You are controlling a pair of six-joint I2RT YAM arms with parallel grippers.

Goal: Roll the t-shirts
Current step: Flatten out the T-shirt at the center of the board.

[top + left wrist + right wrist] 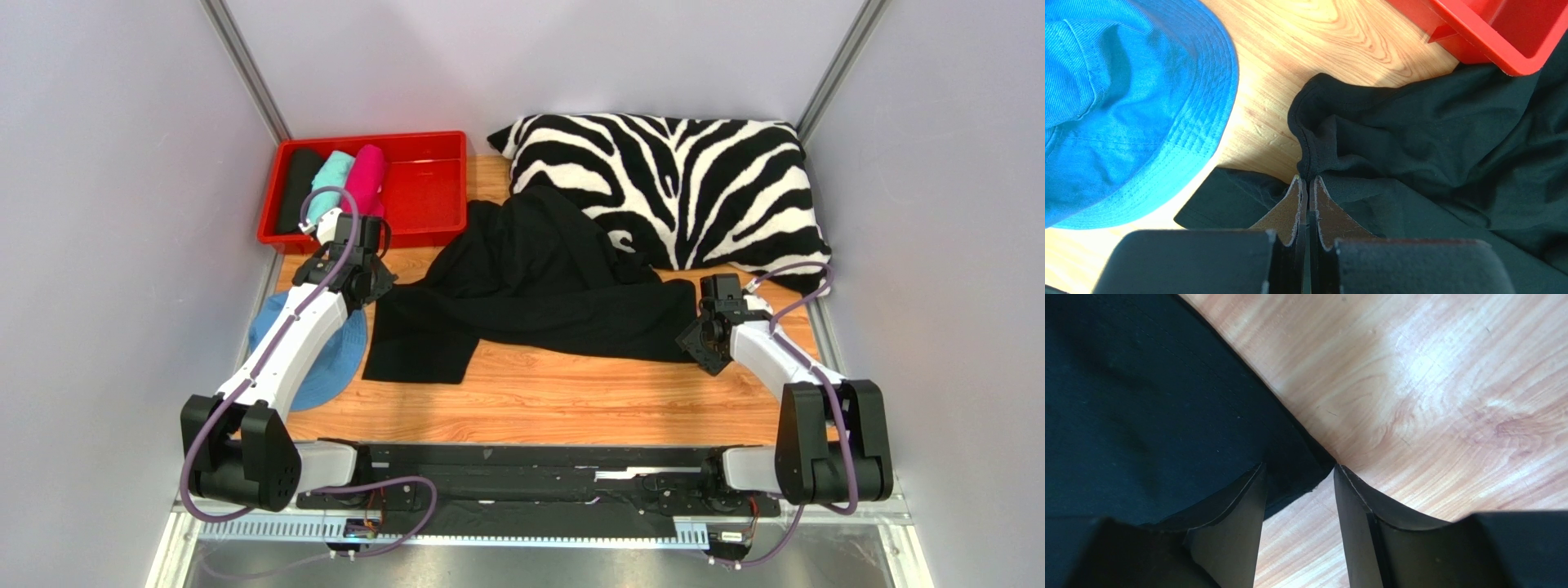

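A large black t-shirt (540, 288) lies crumpled across the middle of the wooden table, its top edge resting against the pillow. My left gripper (372, 282) is at the shirt's left side, shut on a raised fold of the black fabric (1444, 141); in the left wrist view the gripper (1308, 179) has its tips pressed together on that fold. My right gripper (694, 343) is at the shirt's right corner, standing open (1300, 468) with the corner of the black cloth (1137, 404) lying between its fingers. Rolled black (294, 190), teal (328, 178) and pink (364, 178) t-shirts lie in the bin.
The red bin (423, 137) stands at the back left, its corner (1511, 30) close to the left gripper. A zebra-striped pillow (675, 184) fills the back right. A blue hat (325, 368) lies under the left arm, also shown (1118, 104) beside the held fold.
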